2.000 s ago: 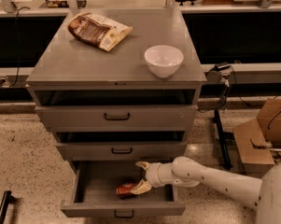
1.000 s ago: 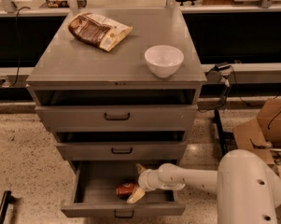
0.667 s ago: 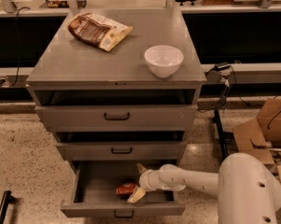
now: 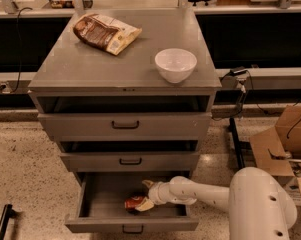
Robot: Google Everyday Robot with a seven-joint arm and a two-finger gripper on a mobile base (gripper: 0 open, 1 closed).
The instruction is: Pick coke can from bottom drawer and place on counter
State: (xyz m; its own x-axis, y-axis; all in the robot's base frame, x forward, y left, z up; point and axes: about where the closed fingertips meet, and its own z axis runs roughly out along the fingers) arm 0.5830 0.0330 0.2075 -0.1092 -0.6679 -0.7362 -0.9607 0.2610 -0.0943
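Coke can [image 4: 134, 202] lying in open bottom drawer [image 4: 104, 198].
Gripper [image 4: 146, 194] inside drawer, fingers spread apart, lower fingertip touching the can.

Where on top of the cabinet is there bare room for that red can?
The counter is bare at front left, bordered by the snack bag behind and the white bowl to the right, and at back right behind the bowl. Crowded: the bottom drawer, where the gripper sits at the coke can.

White glossy arm [image 4: 210, 194] — rounded segments, dark screw dots; cream-tipped gripper [image 4: 146, 195] inside bottom drawer [image 4: 131, 225], fingers apart.
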